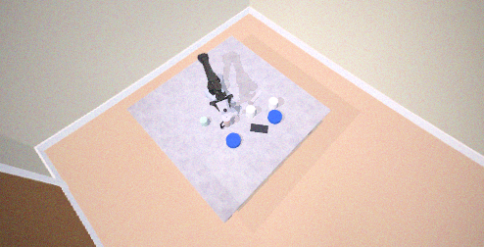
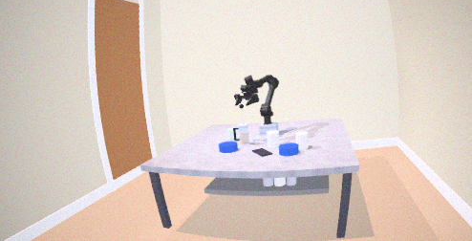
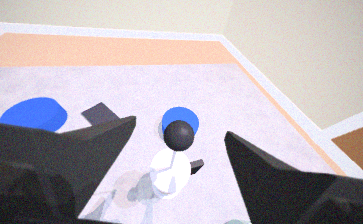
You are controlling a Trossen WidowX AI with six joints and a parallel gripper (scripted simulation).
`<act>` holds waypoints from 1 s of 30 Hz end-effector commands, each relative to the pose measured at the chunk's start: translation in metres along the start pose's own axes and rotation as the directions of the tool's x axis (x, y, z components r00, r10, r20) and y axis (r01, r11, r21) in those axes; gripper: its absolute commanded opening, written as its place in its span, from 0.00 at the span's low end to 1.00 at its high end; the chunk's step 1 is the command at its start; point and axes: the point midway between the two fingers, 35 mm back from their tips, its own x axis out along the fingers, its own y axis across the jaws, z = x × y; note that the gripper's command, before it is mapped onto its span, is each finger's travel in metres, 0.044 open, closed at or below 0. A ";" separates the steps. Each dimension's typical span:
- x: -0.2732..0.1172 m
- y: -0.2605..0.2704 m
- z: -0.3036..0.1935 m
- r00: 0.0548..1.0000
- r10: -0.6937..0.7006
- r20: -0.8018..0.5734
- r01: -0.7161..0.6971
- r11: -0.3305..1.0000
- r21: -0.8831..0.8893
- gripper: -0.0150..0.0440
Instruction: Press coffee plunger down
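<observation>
- One tool hangs spread wide above the coffee press, gripping nothing; its dark fingers flank the plunger knob without touching it.
- Upright on the desk, the coffee press stands near the arm's base, its plunger rod still raised.
- Beyond the coffee press lie two blue discs, with a black slab between them.
- Beside the coffee press, in the top view, stands a white cup, and a pale green cup on the other side.
</observation>
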 end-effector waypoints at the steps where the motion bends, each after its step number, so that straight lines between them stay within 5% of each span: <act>1: 0.004 0.001 -0.003 1.000 0.005 -0.010 -0.005 1.000 0.003 0.87; 10: 0.004 0.001 -0.003 1.000 0.005 -0.010 -0.005 1.000 0.003 0.47; 30: 0.014 0.001 -0.013 1.000 0.005 -0.010 -0.005 1.000 0.003 0.46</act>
